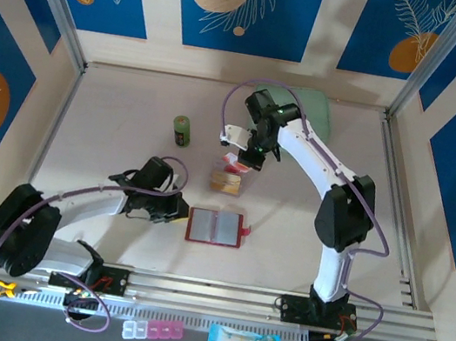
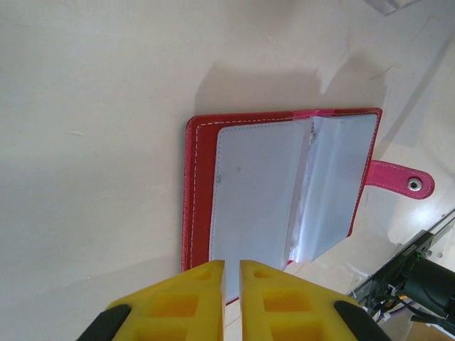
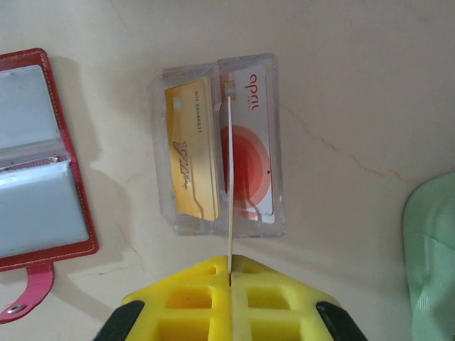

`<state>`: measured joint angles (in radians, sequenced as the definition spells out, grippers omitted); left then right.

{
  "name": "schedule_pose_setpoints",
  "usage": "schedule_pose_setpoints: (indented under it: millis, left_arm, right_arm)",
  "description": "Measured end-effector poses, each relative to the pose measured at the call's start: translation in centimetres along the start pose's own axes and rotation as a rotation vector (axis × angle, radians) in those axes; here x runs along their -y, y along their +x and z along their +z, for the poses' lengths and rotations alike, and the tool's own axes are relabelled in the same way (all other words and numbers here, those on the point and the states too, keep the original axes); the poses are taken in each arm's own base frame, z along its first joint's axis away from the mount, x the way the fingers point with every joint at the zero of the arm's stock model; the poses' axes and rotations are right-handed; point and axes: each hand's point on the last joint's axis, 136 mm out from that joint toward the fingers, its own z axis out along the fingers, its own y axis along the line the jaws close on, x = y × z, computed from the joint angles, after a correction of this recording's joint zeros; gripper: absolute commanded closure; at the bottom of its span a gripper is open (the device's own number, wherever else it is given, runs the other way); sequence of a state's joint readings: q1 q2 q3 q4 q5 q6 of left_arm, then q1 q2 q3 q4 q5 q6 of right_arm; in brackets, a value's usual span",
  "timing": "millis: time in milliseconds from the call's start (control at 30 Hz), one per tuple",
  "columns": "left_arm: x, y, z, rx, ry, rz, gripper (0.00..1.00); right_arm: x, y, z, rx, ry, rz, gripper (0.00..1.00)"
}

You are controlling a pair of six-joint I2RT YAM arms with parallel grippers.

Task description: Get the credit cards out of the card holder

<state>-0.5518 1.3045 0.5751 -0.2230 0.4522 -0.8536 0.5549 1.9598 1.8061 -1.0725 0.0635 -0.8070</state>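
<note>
Nearest the bases, the left gripper is seen with its yellow jaws drawn almost together on nothing, at the edge of the card holder. The holder lies open and flat on the table, and its clear pockets appear to be emptied. Just beyond it, two credit cards are lodged in a clear box. Over that box a third card is pinched edge-on by the right gripper, whose jaws are closed upon it. The depositing step is judged to be in hand; next, the card must be lowered squarely into the box and released.
</note>
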Motion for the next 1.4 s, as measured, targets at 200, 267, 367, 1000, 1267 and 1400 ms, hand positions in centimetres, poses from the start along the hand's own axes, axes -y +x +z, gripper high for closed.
schedule_pose_setpoints:
  millis: [200,267,367,1000,1267,1400]
  left_arm:
    - [0.4,-0.3,-1.0,0.035,0.017,0.01,0.87]
    - [0.2,-0.2,-1.2,0.04,0.016,0.007,0.87]
    - [-0.2,0.1,-1.5,0.041,0.01,-0.001,0.87]
    - [-0.9,0.2,-2.3,0.065,-0.001,-0.014,0.85]
    - [-3.2,-0.5,-3.5,0.1,-0.162,0.033,0.4]
    - [-3.0,-2.2,-4.9,0.164,-0.235,0.098,0.07]
  right_arm:
    - [0.8,-0.2,1.7,-0.017,-0.037,-0.025,0.99]
    - [0.9,-0.3,2.0,-0.019,-0.045,-0.029,0.98]
    - [1.1,-0.5,2.3,-0.019,-0.05,-0.037,0.98]
    - [1.0,-0.6,4.5,-0.042,-0.071,-0.015,0.8]
    - [0.3,0.1,3.1,0.006,0.003,0.084,0.62]
    - [-0.4,0.7,1.6,0.042,0.059,0.157,0.24]
